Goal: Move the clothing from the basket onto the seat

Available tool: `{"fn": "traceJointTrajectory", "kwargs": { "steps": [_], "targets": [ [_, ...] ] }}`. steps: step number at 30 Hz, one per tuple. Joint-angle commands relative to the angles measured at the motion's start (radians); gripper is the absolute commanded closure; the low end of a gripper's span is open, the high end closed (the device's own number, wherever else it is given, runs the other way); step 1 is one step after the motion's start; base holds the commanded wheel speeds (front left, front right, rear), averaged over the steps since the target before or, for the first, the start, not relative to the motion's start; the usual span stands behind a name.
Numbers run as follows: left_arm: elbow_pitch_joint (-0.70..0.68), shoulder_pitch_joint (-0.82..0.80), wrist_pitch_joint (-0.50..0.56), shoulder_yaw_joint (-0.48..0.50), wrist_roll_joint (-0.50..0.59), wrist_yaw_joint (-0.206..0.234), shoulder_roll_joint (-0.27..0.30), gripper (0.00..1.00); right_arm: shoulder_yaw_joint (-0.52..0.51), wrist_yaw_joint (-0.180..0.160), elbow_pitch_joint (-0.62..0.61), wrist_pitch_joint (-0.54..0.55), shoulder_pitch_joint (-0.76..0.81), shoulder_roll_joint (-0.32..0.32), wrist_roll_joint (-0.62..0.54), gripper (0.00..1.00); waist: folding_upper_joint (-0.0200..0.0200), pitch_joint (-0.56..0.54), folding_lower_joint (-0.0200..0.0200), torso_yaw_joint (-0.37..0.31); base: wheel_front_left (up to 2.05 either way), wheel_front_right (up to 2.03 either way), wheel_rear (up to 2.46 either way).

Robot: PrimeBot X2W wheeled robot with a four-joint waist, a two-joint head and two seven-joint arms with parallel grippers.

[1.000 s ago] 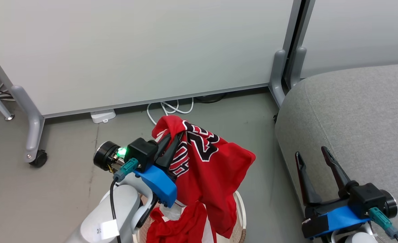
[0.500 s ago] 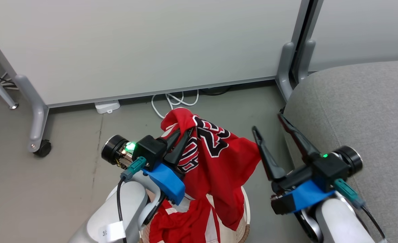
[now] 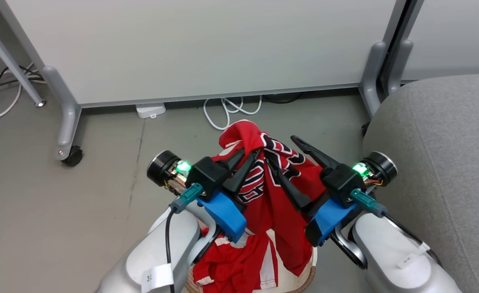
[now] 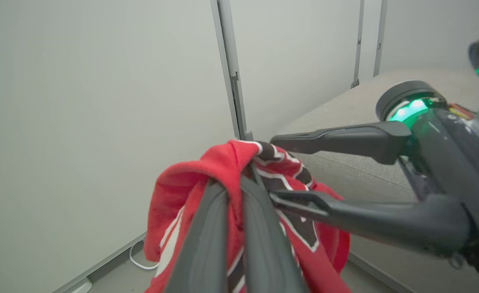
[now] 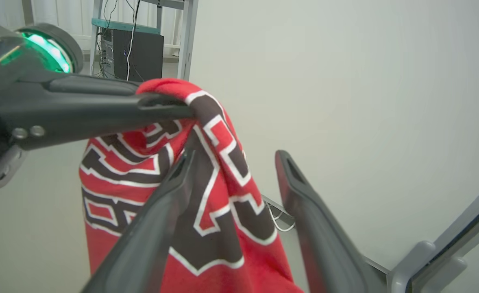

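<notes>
Floor (image 3: 60,203) grey, white partition (image 3: 203,49) behind; left gripper (image 3: 249,154) pinching clothing (image 3: 266,209), right gripper (image 3: 282,148) agape.

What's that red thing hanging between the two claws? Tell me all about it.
A soft red jersey with black, white-edged lettering. The left gripper pinches its bunched top, so it hangs in loose folds over the basket. The open right gripper has one finger against the lettering.

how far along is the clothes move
Done: no garment on the seat yet. In hand: the left gripper is shut on the jersey, lifted above the basket; the right gripper is open beside it. Left: carry it over, then the second garment in the basket.
</notes>
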Motion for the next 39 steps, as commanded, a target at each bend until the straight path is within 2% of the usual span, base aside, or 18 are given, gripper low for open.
{"fn": "traceJointTrajectory", "kwargs": {
  "steps": [1,7,8,9,14,39],
  "targets": [
    [-0.004,-0.024,-0.005,-0.007,0.009,-0.005,-0.009,1.0,0.024,0.0,0.035,0.0,-0.03,-0.007,0.009,0.0,-0.0001,0.01,-0.0001,0.013,0.0,0.0,0.0],
    [-0.012,-0.039,-0.005,-0.025,0.016,-0.009,-0.027,1.0,0.108,0.0,0.177,0.0,-0.083,-0.004,0.047,0.0,-0.0001,0.021,-0.0001,0.029,0.0,0.0,0.0],
    [-0.013,-0.04,-0.005,-0.027,0.016,-0.01,-0.028,1.0,0.115,0.0,0.19,0.0,-0.092,-0.001,0.053,0.82,-0.0001,0.022,-0.0001,0.031,0.0,0.0,0.0],
    [-0.014,-0.04,-0.005,-0.028,0.016,-0.01,-0.03,1.0,0.116,0.0,0.203,0.0,-0.098,0.004,0.067,1.0,-0.0001,0.022,-0.0001,0.032,0.0,0.0,0.0],
    [-0.011,-0.039,-0.005,-0.029,0.016,-0.008,-0.028,1.0,0.12,0.0,0.213,0.0,-0.107,0.013,0.097,1.0,-0.0001,0.022,-0.0001,0.028,0.0,0.0,0.0],
    [-0.002,-0.027,-0.004,-0.023,0.01,-0.01,-0.019,1.0,0.123,0.0,0.195,0.0,-0.083,0.005,0.11,1.0,-0.0001,0.013,-0.0001,0.019,0.0,0.0,0.0]
  ]
}}
